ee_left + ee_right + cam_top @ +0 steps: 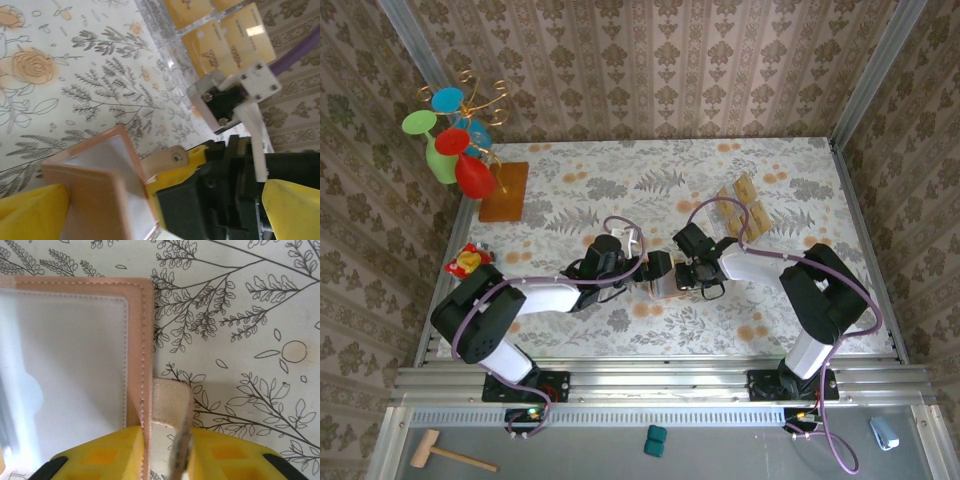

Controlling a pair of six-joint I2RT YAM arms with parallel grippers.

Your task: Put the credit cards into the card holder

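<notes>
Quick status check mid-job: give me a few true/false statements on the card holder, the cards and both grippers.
1. The card holder lies open with its clear window facing up. True.
2. The right gripper is carrying a credit card. False: its fingers are parted at the card holder's edge and strap tab, and no card is between them.
3. The credit cards in sight lie in the clear tray, apart from the card holder. True.
4. The left gripper is clamped shut on the card holder. False: its jaws stand wide open, with the raised flap of the card holder between its fingers.
</notes>
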